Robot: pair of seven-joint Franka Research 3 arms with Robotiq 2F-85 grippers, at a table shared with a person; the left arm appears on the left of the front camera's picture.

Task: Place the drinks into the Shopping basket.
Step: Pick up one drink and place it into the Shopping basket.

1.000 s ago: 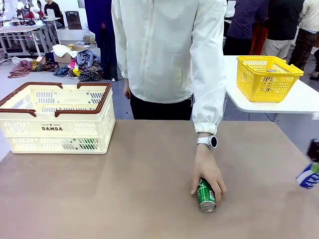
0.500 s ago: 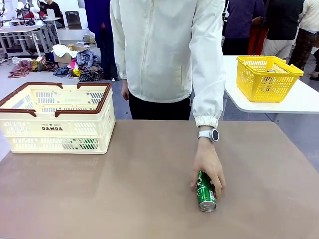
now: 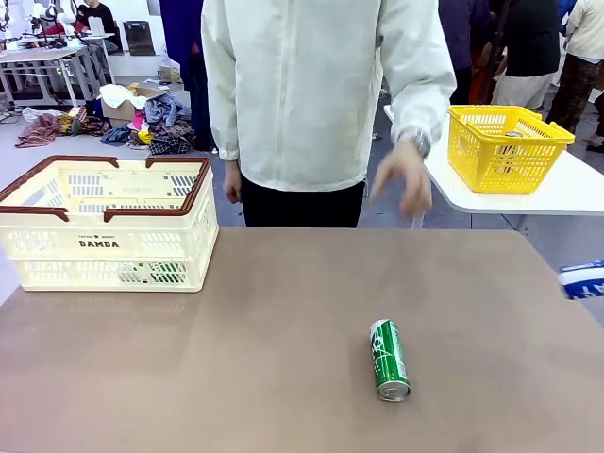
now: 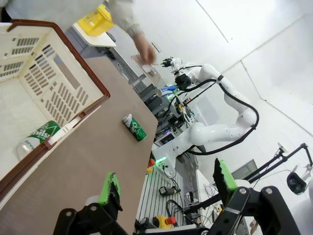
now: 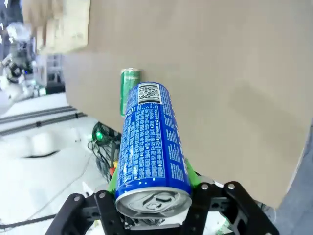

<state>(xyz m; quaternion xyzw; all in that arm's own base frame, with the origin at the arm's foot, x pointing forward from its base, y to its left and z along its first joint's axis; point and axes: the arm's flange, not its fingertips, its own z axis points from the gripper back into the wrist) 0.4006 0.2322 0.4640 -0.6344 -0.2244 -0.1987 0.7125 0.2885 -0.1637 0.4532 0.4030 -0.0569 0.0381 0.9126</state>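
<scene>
A green drink can (image 3: 389,360) lies on its side on the tan table, right of the middle, with nothing touching it; it also shows in the left wrist view (image 4: 134,127) and the right wrist view (image 5: 130,90). My right gripper (image 5: 151,178) is shut on a blue drink can (image 5: 149,147), held off the table's right edge (image 3: 585,279). The cream Shopping basket (image 3: 57,162) stands at the far left with another green can (image 4: 41,134) lying inside. My left gripper (image 4: 167,183) hangs open near the basket (image 4: 54,83), holding nothing.
A person in a white jacket stands at the far side, one hand (image 3: 404,175) raised above the table's far edge. A small yellow basket (image 3: 505,142) sits on a separate white table at the back right.
The person's hand let go of the green can and lifted away toward the far side. The blue can at the right edge has shifted upward.
</scene>
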